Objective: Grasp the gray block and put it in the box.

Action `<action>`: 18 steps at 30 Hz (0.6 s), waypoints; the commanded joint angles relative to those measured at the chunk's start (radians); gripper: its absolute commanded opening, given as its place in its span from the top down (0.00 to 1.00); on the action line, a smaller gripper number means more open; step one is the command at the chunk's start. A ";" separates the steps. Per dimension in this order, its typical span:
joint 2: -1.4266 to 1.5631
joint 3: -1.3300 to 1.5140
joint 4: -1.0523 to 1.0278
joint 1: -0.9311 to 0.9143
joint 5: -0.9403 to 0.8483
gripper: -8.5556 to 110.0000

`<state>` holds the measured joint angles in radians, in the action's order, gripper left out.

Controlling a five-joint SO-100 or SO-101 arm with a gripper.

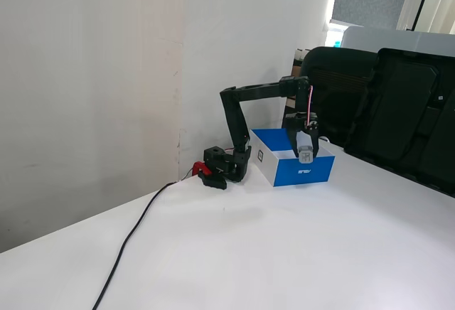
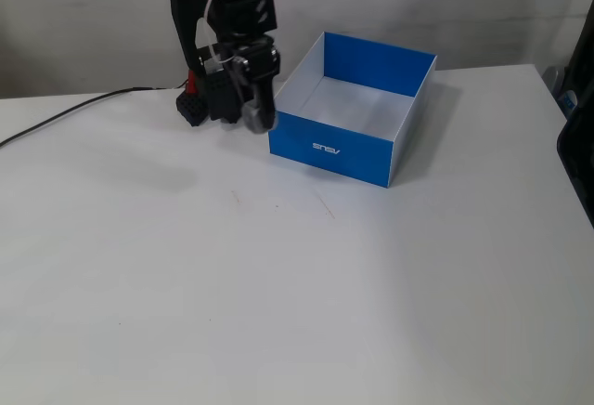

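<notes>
1. Fixed views both show the hand (image 2: 258, 119) clamped on the gray block (image 2: 256, 117), carried in the air; in a fixed view the block (image 1: 304, 155) hangs about level with the rim of the box (image 1: 313, 171), and in the other it sits just beside the box's left corner (image 2: 278, 140), not clearly past the wall.
2. We judge the chief risk to be an early release; if the hand lets go here the block may strike the rim and bounce out onto the table (image 2: 306, 293), or fall outside the box altogether.
3. We also think the hand or the block could clip the near blue wall if it travels on at this height; the box looks light and nothing appears to fix it, so a knock could slide or tip it.
4. The block has rounded corners and a dimpled face; we cannot tell how deep it sits in the jaws, so a slip in mid-carry is possible; the picture is blurred there.
5. The table is plain white, smooth and matte, with a few faint marks; a black cable (image 1: 135, 232) runs across it toward the arm's base (image 1: 224, 168); it lies well apart from the box, and we see no snag with it.
6. A pale wall (image 1: 92, 89) stands close behind the table; dark office chairs (image 1: 384, 104) stand beside it, near a window.
</notes>
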<state>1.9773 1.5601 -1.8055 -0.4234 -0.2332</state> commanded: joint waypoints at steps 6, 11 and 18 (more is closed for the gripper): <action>0.104 0.048 -0.021 -0.262 -0.034 0.93; 0.095 0.049 -0.037 -0.393 -0.057 0.93; 0.061 0.058 -0.043 -0.531 -0.071 0.93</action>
<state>2.0233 1.6230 -1.8300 -0.9035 -0.2961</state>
